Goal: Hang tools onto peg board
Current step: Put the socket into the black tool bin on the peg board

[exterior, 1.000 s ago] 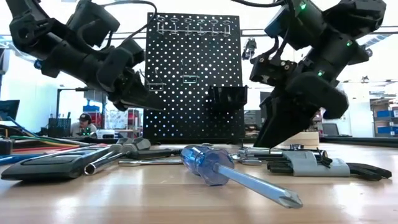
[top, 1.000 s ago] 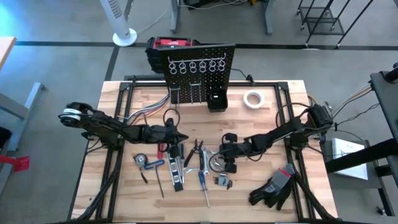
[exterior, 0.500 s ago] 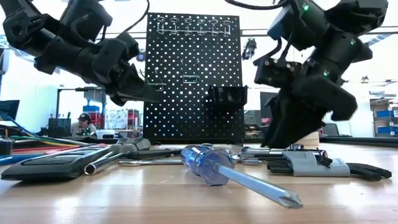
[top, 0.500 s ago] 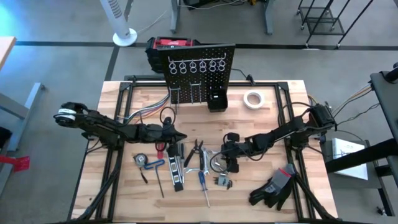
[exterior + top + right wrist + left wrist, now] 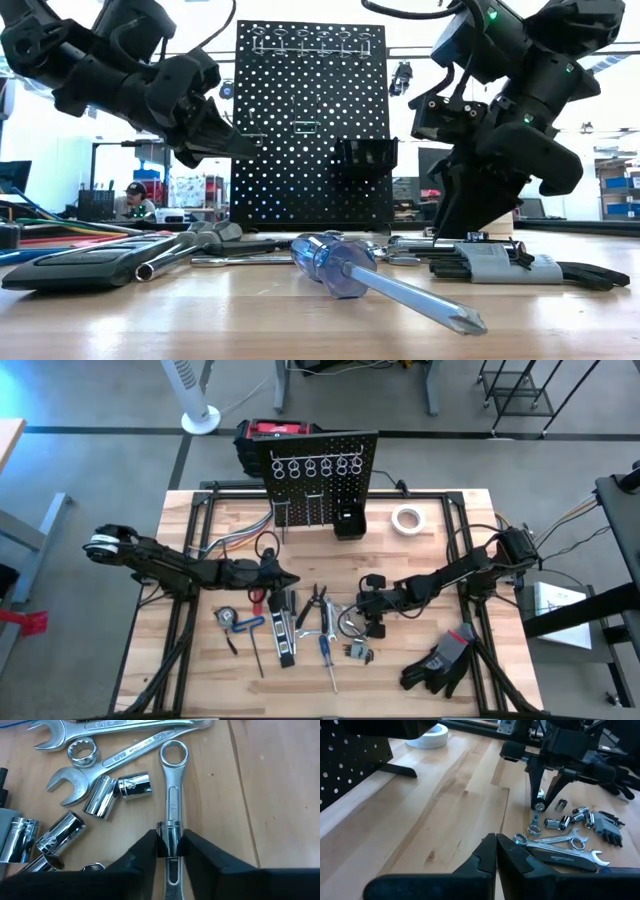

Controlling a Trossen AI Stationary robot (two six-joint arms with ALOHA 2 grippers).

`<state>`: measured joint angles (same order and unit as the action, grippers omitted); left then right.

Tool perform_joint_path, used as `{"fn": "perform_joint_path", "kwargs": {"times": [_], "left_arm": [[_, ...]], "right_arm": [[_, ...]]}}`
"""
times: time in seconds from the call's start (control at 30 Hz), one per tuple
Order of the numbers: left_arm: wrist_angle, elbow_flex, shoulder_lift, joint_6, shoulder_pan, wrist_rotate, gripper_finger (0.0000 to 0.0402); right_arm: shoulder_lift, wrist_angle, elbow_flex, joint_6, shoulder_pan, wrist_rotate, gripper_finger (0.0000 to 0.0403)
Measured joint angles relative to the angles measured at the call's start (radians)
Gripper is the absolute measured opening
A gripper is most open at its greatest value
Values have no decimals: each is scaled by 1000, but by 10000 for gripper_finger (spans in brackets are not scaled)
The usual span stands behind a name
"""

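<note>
- Our right gripper (image 5: 169,851) is pinched on a chrome socket above a silver combination wrench (image 5: 171,805), whose ring end lies on the wooden table (image 5: 280,785) pointing away from the fingers. In the left wrist view the same wrench (image 5: 538,812) lies beneath the right gripper with its ring end touching the wood.
- We judge the step in hand to be lifting this socket clear. We should raise it straight up first, since loose sockets (image 5: 117,790) and two more wrenches (image 5: 107,757) lie just beside it and a sideways drag would scatter them.
- The grip is on a short round socket, so we should expect it to pivot; a slow lift lets us see any swing.
- The peg board (image 5: 322,470) stands at the table's far edge, well apart from the wrench, its ring hooks (image 5: 312,465) along the top. We want the ring end leading so it can slip over a hook.
- Our left gripper (image 5: 495,855) hovers with fingers pressed together, holding nothing, near the pliers (image 5: 316,603); it should stay out of the right arm's path.
</note>
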<state>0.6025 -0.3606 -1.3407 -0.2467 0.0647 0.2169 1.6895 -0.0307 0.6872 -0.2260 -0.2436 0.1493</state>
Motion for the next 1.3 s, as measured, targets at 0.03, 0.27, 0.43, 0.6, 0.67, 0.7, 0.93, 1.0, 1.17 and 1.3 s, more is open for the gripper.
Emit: {"fn": "perform_joint_path", "kwargs": {"times": [0.03, 0.27, 0.43, 0.6, 0.67, 0.7, 0.93, 1.0, 1.17, 1.3], "left_arm": [[0, 2, 4, -3, 1, 0, 0], [-69, 3, 72, -15, 17, 0, 0], [-124, 4, 139, -16, 32, 0, 0], [-122, 4, 173, 0, 34, 1, 0], [-125, 5, 180, 1, 34, 1, 0], [-127, 6, 182, 1, 34, 1, 0], [-125, 15, 179, -1, 35, 3, 0], [-124, 16, 174, -2, 37, 4, 0], [-126, 17, 162, -5, 40, 7, 0], [-125, 17, 162, -6, 40, 10, 0]], "right_arm": [[0, 0, 0, 0, 0, 1, 54], [-14, -26, -2, 1, 0, 2, 51], [-67, -81, 24, 53, 2, 25, 51], [-136, -80, 58, 146, 38, 148, 51], [-163, -80, 73, 172, 70, 187, 53], [-174, -82, 79, 184, 89, 198, 55], [-247, -128, 108, 242, 244, 224, 53], [-258, -139, 116, 243, 291, 221, 54], [-260, -135, 136, 169, 392, 221, 73], [-256, -140, 142, 127, 435, 220, 109]]}}
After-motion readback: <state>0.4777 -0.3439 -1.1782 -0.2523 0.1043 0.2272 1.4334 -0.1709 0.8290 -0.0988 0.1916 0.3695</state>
